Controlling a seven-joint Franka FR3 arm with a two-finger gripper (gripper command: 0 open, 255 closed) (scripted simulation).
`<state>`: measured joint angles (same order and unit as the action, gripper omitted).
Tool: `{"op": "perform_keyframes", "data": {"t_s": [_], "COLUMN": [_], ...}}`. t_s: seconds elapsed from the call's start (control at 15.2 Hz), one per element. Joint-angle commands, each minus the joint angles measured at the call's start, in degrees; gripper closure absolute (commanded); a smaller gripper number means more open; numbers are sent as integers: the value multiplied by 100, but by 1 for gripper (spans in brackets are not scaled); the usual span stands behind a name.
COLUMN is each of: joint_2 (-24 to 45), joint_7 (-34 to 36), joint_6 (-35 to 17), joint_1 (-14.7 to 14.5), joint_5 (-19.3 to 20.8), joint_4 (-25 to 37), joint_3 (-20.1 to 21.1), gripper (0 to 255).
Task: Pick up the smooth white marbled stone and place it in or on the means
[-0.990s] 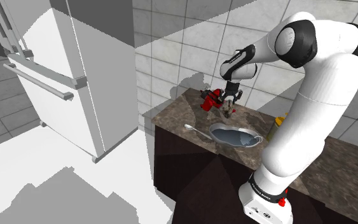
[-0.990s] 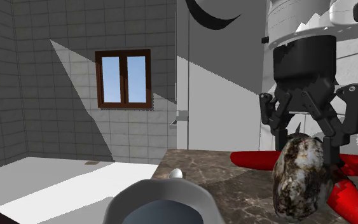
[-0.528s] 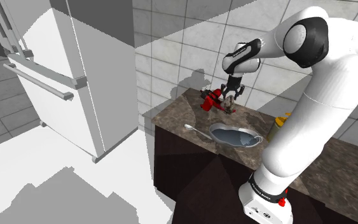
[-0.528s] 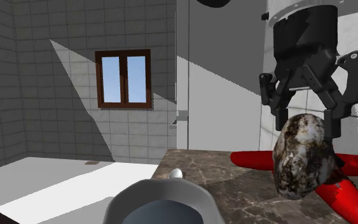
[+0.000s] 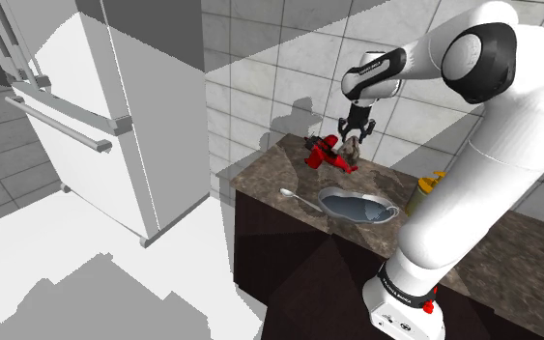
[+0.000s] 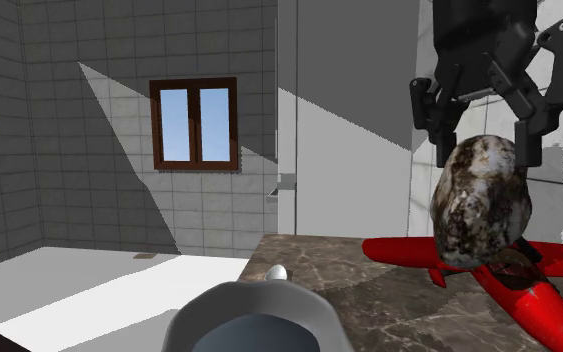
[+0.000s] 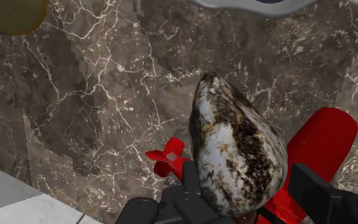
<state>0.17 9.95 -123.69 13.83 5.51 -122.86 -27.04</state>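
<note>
**Stone up and hanging over the red plane**

Reading the shoulder view from the left, I have the white fridge (image 5: 96, 116). Next on the dark marbled desk (image 5: 260, 174) come the spoon (image 5: 297, 197) and the grey pan (image 5: 357, 206). The red toy plane (image 5: 322, 152) sits at the pan's 11 o'clock, and the yellow bottle (image 5: 424, 189) stands far right.

The hand (image 5: 351, 141) has both fingers clamped on the upper sides of the stone (image 5: 352, 151), a mottled white, brown and black egg shape that hangs long end down.

Over the last second the arm has stretched out and the hand has climbed. In the second exterior view the stone (image 6: 484, 205) hung low a second ago and covered the middle of the plane (image 6: 534, 300). Now it hangs higher, with the plane's body at its 5 o'clock and its lower end near the fuselage. The wrist view shows the same: the stone (image 7: 234, 146) is gripped and off the desk, with a red wing (image 7: 320, 140) beyond it.

I take the plane to be the means, so the pick is done. What remains is to lower and let go. I expect a rounded stone on that narrow body to roll, so I would set it down gently.
</note>
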Motion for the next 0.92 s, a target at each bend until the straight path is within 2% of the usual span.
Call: {"op": "perform_keyframes", "data": {"t_s": [0.0,0.07,0.33,0.59,0.86], "joint_2": [-82,-115,-1138,-2166,-3217], "joint_7": [17,23,448,812,1080], "joint_6": [157,232,279,478,819], "joint_1": [-6,-8,-11,113,289], "joint_5": [34,47,561,951,1181], "joint_4": [83,127,-798,-1625,-2367], "joint_3": [6,9,128,350,619], "gripper": [255,255,255,255,255]}}
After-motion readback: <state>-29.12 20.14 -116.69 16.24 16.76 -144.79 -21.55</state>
